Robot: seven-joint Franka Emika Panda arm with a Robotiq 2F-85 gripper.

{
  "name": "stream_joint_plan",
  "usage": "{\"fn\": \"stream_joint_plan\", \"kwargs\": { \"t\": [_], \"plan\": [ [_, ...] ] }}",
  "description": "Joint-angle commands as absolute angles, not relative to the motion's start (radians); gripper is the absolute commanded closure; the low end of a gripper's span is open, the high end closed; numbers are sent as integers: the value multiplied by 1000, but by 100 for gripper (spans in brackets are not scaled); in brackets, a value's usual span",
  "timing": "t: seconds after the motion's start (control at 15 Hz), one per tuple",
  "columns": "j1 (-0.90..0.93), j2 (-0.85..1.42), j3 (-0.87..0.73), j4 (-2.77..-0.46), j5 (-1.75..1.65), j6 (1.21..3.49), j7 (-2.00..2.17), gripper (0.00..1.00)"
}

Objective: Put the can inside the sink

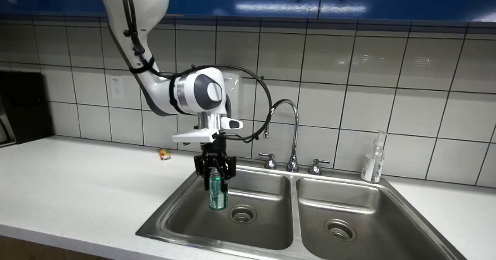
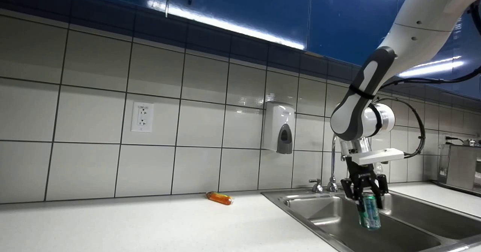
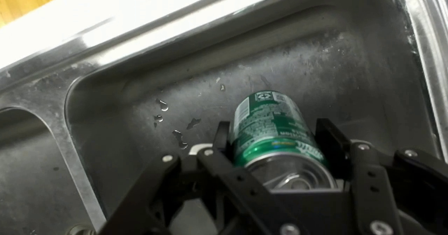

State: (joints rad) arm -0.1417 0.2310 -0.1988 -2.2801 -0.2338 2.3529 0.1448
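Observation:
The green can [image 1: 218,198] with a silvery top is between the fingers of my gripper [image 1: 215,189]. In an exterior view the can [image 2: 370,220] looks slightly tilted in the gripper [image 2: 370,208]. In the wrist view the fingers [image 3: 273,125] press on both sides of the can [image 3: 271,117], and its top faces the camera. The can hangs over or within one basin of the steel sink [image 1: 295,213], beside a round drain [image 1: 243,214]. The sink also shows in the wrist view [image 3: 60,131]. I cannot tell how far its bottom is from the basin floor.
A chrome gooseneck faucet [image 1: 296,136] with two handles stands behind the sink. A clear pump bottle [image 1: 374,161] stands at the back corner. A small orange packet [image 2: 220,198] lies on the counter by the wall. A white dispenser [image 2: 279,128] hangs on the tiles.

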Motion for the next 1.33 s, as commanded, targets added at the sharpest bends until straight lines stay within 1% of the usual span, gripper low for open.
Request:
{"fn": "stream_joint_plan", "kwargs": {
  "t": [0.0, 1.27],
  "plan": [
    [-163, 273, -202, -2270, -203, 2384, 102, 62],
    [-214, 547, -220, -2243, -157, 2583, 33, 62]
  ]
}}
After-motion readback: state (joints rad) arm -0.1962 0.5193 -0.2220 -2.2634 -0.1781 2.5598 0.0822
